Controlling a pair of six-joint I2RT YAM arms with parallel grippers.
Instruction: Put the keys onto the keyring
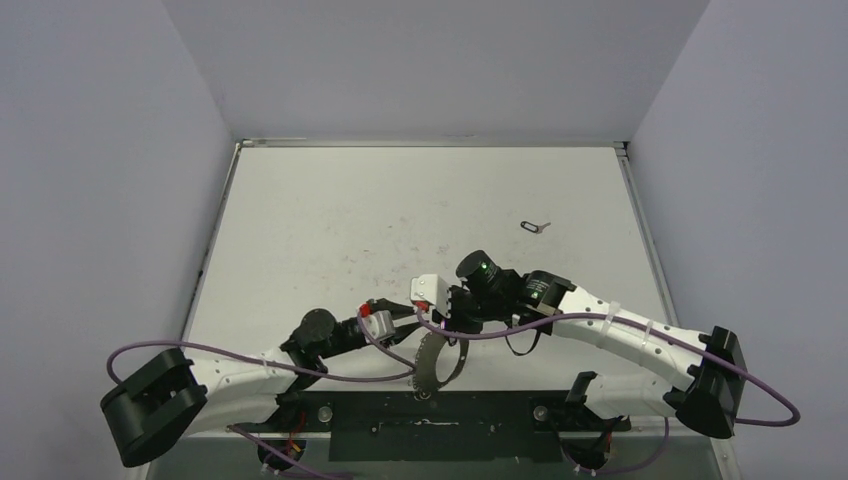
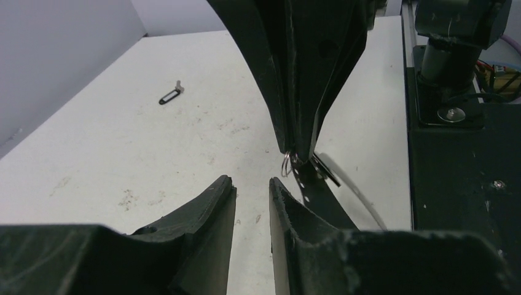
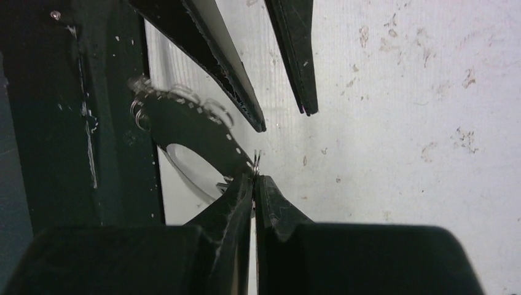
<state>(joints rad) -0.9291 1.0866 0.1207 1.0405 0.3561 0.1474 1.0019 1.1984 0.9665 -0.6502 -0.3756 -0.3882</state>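
**Right gripper**: The fingers were pressed together and pinched the edge of the keyring. A small silver ring stood out just at the fingertips. The left wrist view showed the same grip from the other side, with the right gripper coming down from above onto the keyring.

**Left gripper**: The fingers were spread with a narrow gap and held nothing. It sat just beside the pinch point, its tips aimed at it. Contact with the keyring could not be confirmed.

**Keyring**: It was at the near edge of the table, between the two arms, hanging in the air above the border with the black base plate. Up close it looked like a dark band with a row of small holes and carried several small silver rings. It was lifted off the surface.

**Keys**: One small silver key joined to a black oblong loop lay flat on the table toward the far right. It was well apart from both grippers and not on the keyring. The left wrist view showed the keys alone on the white surface.
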